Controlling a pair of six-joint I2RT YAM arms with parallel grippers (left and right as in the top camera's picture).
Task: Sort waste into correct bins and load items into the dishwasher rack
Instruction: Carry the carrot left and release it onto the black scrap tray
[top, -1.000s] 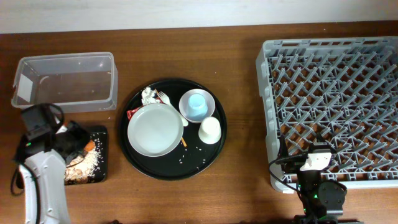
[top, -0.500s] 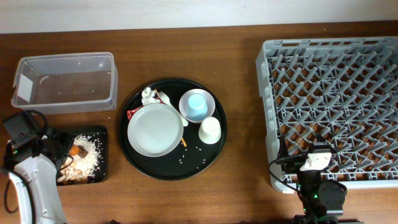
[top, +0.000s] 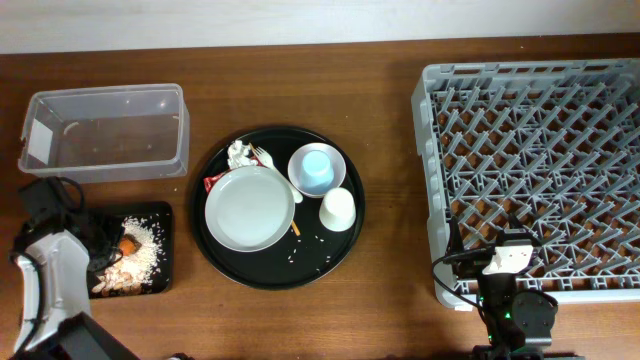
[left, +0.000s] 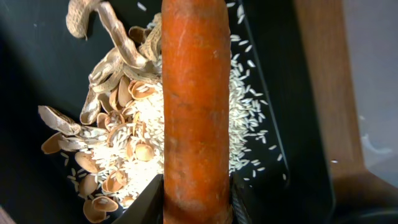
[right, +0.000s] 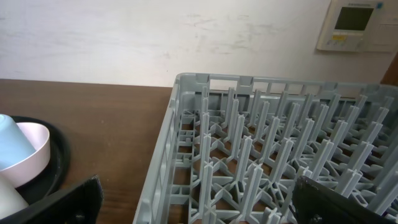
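While left claw (left: 195, 202) clamps carrot (left: 194, 93), rice (left: 247, 121) lies beneath.

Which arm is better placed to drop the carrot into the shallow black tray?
Left. Its tool grips the carrot directly above the black tray, over the rice. The right tool sits open at the rack, far across the table.

Indoor room, likely a lab staged as a dish station. Wood-grain table (top: 390, 300); plain white wall (right: 155, 37) ran along its far edge, bearing a small display panel (right: 354, 23). Grey dishwasher rack (top: 530, 170) sat at the right edge.
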